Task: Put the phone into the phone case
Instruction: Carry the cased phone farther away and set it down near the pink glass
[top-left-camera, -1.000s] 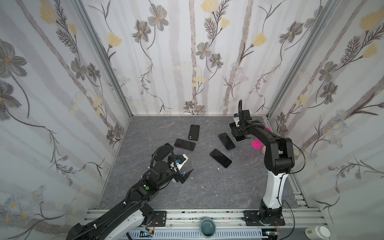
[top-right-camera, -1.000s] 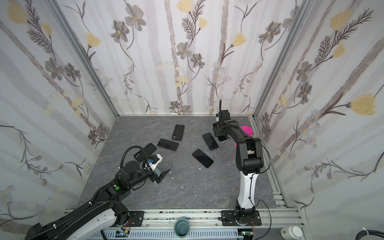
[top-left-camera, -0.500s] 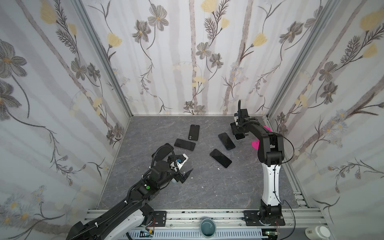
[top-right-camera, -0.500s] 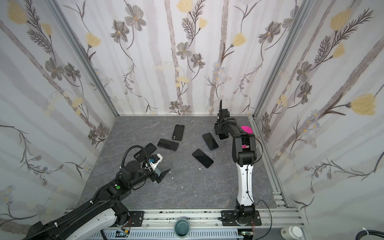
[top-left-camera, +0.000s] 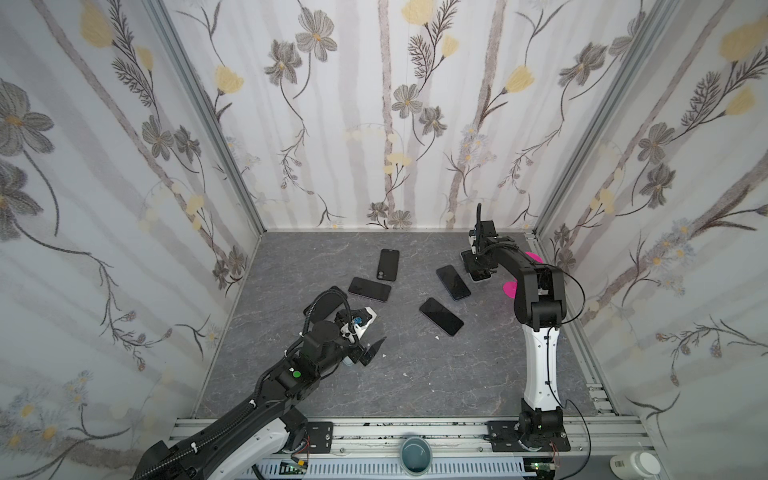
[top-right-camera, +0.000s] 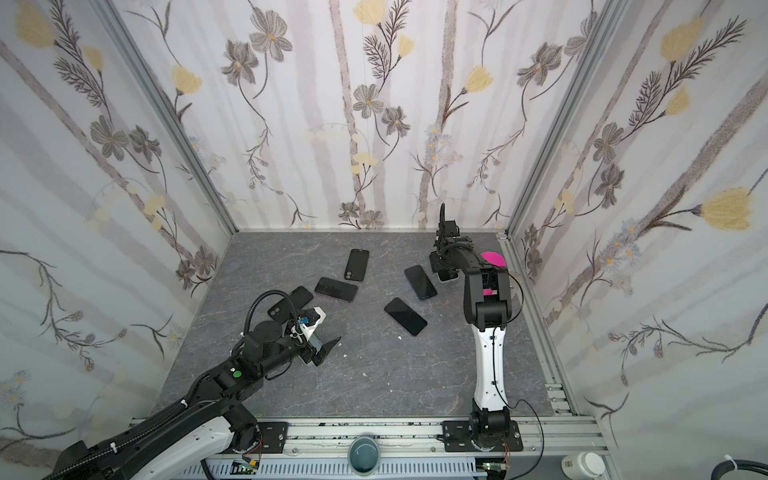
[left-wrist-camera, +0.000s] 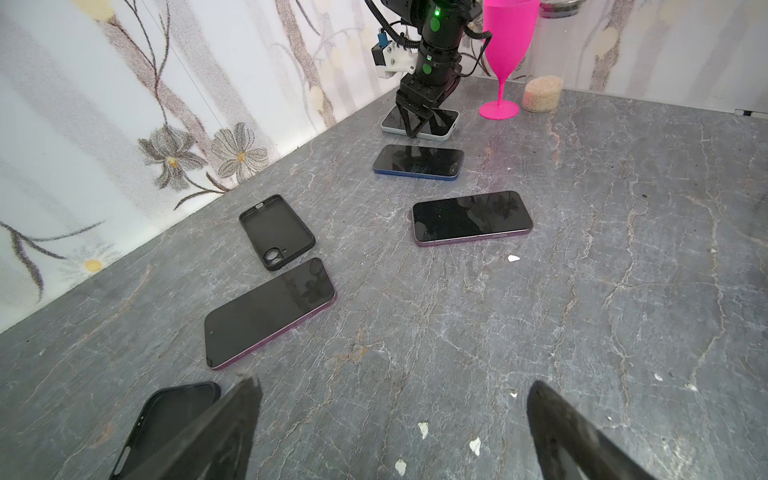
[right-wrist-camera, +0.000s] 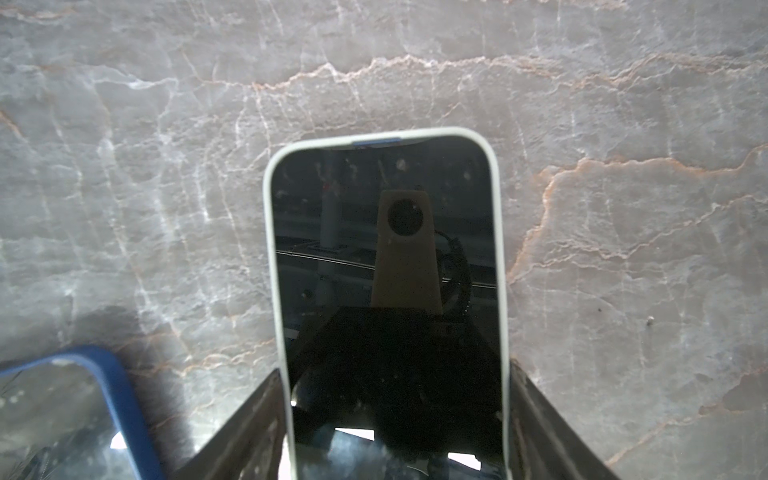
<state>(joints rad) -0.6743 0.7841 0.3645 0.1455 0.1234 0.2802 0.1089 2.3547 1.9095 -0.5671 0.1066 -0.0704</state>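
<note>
In a top view right gripper pointed down at the table. Left wrist view: left gripper spread wide, empty. Right wrist view: fingers pinched phone, in pale case, by long edges; long axis ran out beyond fingertips.

Desk: grey marble pattern with pale and rust-coloured veins. Walls: white wallpaper with grey stripes and grey and yellow flowers. Far right: bright pink goblet; jar of pale sandy grains. Phone, black screen, in a whitish phone case. Neighbouring phone: blue edge. Middle phone and left phone: purple edges, black screens. Far-left case: black. Right arm: black above, white below.
</note>
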